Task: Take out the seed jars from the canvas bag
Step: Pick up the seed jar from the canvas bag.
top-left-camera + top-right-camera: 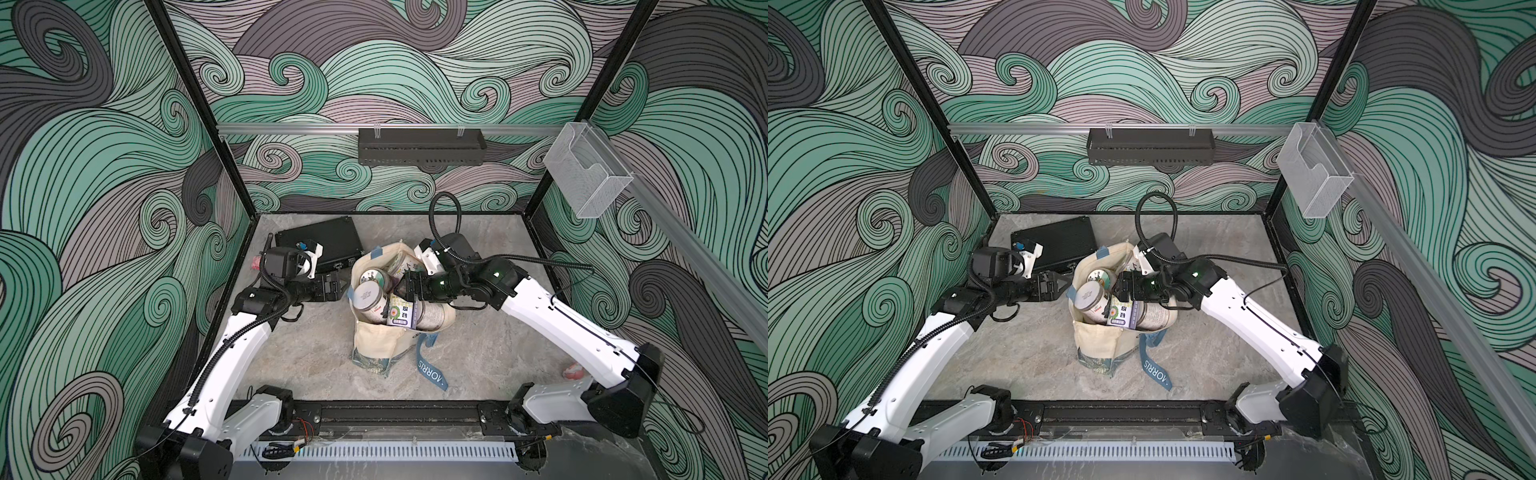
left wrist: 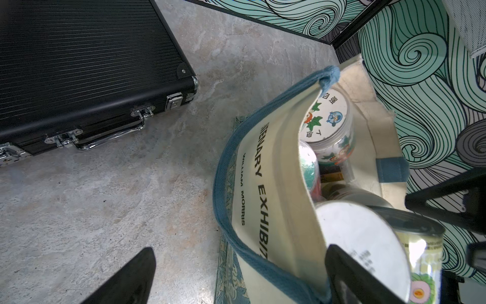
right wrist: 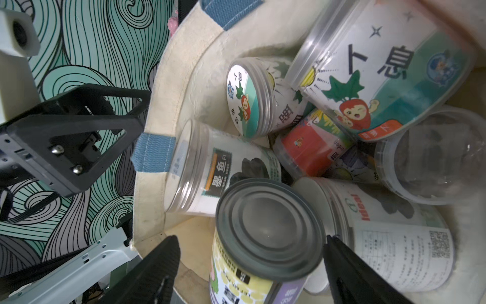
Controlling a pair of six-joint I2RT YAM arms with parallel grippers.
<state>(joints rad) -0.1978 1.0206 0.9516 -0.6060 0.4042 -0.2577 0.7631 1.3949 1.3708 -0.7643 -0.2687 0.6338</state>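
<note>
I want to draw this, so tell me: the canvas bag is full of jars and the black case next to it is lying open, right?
Not quite. The black ribbed case is shut, with its lid flat down, as the left wrist view shows. The canvas bag next to it is indeed full of seed jars.

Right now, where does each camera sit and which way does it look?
Both top views: high over the arms' base, looking down on the table; the left arm and right arm show.
Left wrist: on the left arm, facing the canvas bag and black case; left fingers show.
Right wrist: above the bag, looking in at the seed jars; right fingers show.
Shared: all show the bag.
</note>
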